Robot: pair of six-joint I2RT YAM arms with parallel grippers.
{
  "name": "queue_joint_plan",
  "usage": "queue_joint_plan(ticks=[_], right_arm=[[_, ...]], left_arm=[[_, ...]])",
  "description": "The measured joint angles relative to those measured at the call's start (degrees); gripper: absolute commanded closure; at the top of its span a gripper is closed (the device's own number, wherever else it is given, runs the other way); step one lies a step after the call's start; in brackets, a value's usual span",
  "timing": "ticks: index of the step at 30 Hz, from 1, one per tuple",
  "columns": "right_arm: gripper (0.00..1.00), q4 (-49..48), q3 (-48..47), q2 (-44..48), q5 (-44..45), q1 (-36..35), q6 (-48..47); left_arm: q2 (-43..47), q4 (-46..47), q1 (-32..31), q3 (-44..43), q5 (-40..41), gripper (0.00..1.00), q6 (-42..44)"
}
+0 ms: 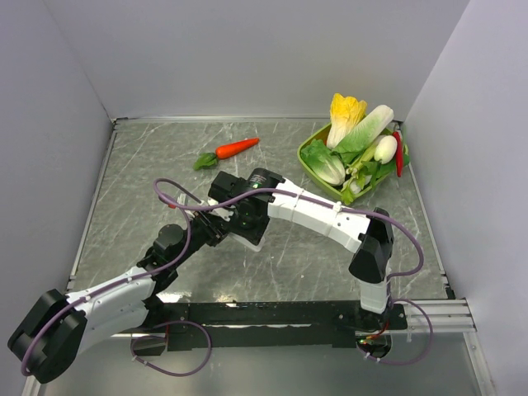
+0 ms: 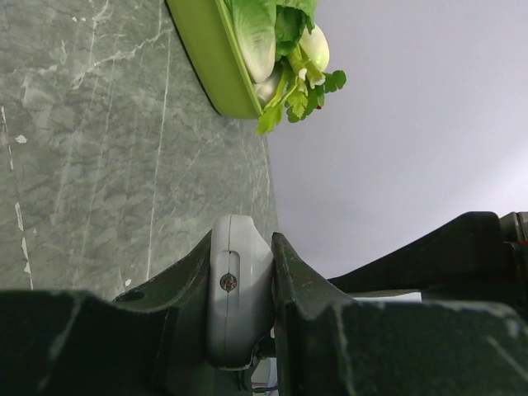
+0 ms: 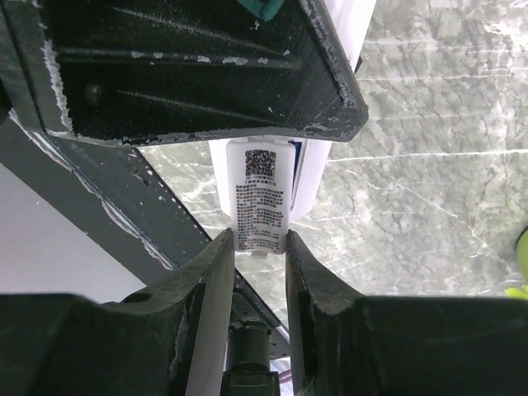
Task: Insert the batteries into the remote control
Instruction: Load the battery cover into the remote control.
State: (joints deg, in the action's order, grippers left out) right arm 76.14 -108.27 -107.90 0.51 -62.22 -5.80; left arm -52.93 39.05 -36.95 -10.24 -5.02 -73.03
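Remote control (image 2: 239, 305) over middle of counter (image 1: 148, 165), clenched edge-on by left end effector (image 2: 243, 247), its labelled battery cover pinched by right end effector (image 3: 257, 239), carrot (image 1: 238, 148) well apart behind

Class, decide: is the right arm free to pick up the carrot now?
Probably not. The right gripper is shut on the battery cover of the remote, which the left gripper holds. The carrot itself lies unobstructed on the table beyond them.
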Motion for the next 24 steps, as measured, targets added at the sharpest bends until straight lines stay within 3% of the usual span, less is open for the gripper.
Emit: queue_joint_plan(ticks=[24], right_arm=[[0.95, 0.0, 0.7, 0.0, 0.4, 0.7, 0.4]], left_arm=[[0.2, 0.1, -0.3, 0.0, -0.1, 0.99, 0.6]])
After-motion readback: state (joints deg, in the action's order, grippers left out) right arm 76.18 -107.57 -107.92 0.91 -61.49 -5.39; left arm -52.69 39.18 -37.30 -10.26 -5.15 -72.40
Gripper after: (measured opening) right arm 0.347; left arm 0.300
